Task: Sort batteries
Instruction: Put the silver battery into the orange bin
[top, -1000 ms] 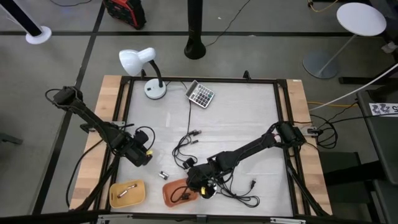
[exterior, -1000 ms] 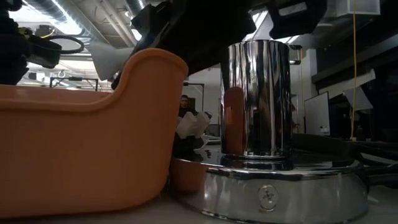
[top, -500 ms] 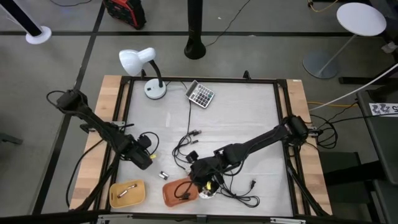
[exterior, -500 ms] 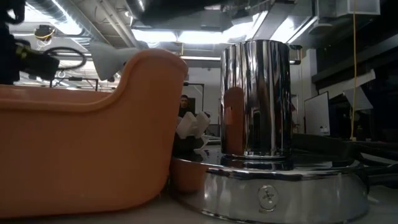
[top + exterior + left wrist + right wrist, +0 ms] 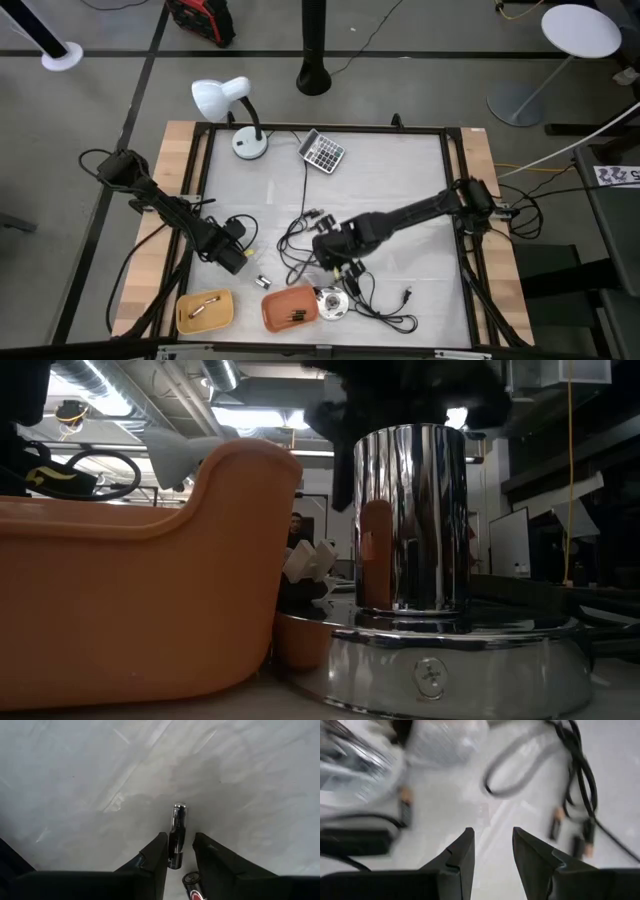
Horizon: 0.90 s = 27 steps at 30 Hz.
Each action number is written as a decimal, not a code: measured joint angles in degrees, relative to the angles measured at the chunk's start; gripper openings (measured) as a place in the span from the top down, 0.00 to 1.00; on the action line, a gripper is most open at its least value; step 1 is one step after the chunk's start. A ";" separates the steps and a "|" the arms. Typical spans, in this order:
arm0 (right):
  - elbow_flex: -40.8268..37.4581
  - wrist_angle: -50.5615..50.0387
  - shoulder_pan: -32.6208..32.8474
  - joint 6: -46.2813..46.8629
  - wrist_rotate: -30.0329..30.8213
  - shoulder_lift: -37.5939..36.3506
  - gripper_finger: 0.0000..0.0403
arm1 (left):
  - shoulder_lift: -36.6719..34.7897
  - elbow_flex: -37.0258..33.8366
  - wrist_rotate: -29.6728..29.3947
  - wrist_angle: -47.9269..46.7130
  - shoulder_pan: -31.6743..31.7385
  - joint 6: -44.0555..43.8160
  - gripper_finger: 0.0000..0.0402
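Battery between left end effector fingers

trays: 2 | lamp: 1 | calculator: 1 | arms: 2

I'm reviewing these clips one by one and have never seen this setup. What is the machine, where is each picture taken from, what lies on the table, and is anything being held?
The machine is two dark robot arms working at a table. One picture looks straight down from above, one sits at table height, and one camera rides on each wrist.

On the table lie a white lamp, a calculator, tangled black cables, a yellow tray and an orange tray, both with batteries inside, and a shiny metal stand that fills the low view.

The left gripper has its fingers on either side of a thin dark battery lying on the table; a second battery lies close beside. The right gripper is open and holds nothing, above the cables.
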 joint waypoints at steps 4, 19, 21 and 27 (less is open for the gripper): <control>-0.02 -1.21 -3.72 -0.02 0.52 0.24 0.69 | -0.33 -0.06 0.09 0.37 0.00 -0.01 0.86; -0.04 5.13 -15.00 6.03 -1.65 2.90 0.69 | -0.37 2.18 0.22 4.11 0.06 2.51 0.94; -0.07 5.32 -15.72 6.36 -1.65 3.36 0.69 | -0.66 3.30 0.37 3.72 0.04 3.57 0.95; -0.06 6.59 -16.59 6.06 -1.68 4.80 0.69 | -2.15 7.14 4.60 3.23 0.02 7.43 0.94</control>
